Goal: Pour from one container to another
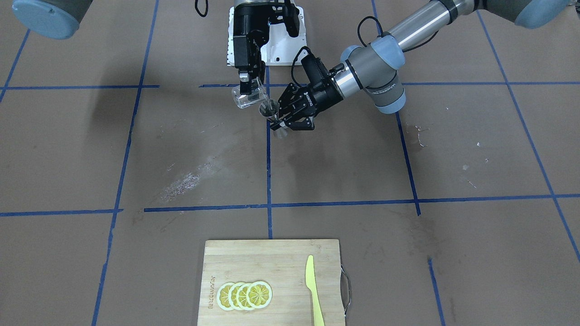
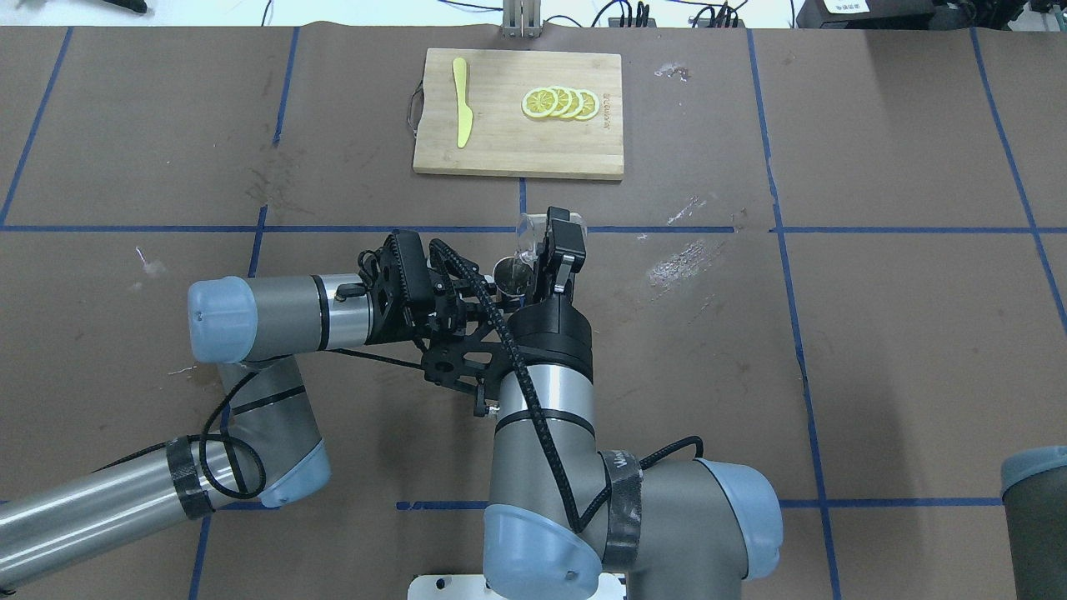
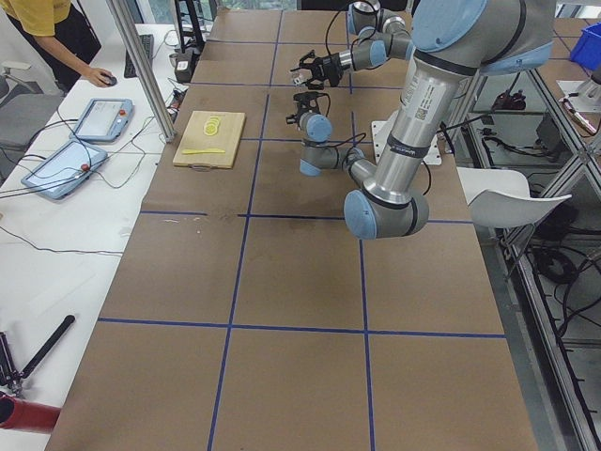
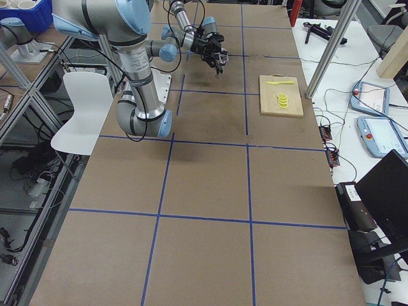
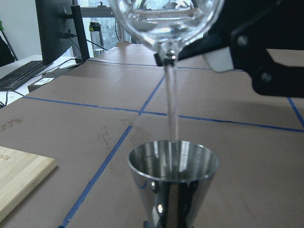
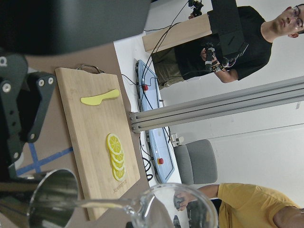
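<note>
The clear glass cup [image 1: 248,96] hangs tilted above the table, with my right gripper [image 1: 247,86] shut on it from the side. Its lip points down at the steel jigger [image 1: 269,109], which stands upright in the air with my left gripper [image 1: 278,125] shut on its waist. In the left wrist view a thin stream of clear liquid [image 5: 172,104] falls from the cup [image 5: 166,19] into the jigger's open top [image 5: 173,159]. The right wrist view shows the cup's rim [image 6: 176,209] and the jigger [image 6: 52,197] side by side. From overhead, the cup [image 2: 525,237] sits just beyond the jigger [image 2: 508,275].
A bamboo cutting board [image 1: 272,258] lies at the table's operator-side edge, bearing lemon slices [image 1: 244,295] and a yellow knife [image 1: 312,290]. Blue tape lines grid the brown table. A person [image 3: 52,28] stands by tablets [image 3: 80,141] on a side bench.
</note>
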Robot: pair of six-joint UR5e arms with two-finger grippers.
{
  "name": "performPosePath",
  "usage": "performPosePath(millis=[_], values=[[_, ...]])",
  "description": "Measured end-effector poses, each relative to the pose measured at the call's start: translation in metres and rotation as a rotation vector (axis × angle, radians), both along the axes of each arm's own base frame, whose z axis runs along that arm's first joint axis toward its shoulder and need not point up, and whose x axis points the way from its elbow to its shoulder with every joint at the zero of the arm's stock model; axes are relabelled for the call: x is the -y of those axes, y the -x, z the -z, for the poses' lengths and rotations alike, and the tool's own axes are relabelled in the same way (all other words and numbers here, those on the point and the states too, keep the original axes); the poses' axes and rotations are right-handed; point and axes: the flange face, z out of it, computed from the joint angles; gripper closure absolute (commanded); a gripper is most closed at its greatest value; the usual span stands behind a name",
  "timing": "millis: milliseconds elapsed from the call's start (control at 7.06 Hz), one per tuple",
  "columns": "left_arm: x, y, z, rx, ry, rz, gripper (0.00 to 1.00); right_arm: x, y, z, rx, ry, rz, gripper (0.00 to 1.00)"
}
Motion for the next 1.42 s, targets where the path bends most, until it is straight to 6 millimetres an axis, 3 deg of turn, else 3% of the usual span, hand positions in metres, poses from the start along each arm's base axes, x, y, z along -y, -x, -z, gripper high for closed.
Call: performPosePath(millis=[991,1416], values=[[-0.0001,0.0003,0.0001,-0.001,0.0,0.0,1.0,0.0001,-0.0002,0.0005,-0.043,-0.01,0.011,1.0],[-0.0002,0.0004,-0.0006,0.0,0.0,0.0,1.0,0.001,-0.0022,0.0098,-0.016,-0.011,0.01,1.0]])
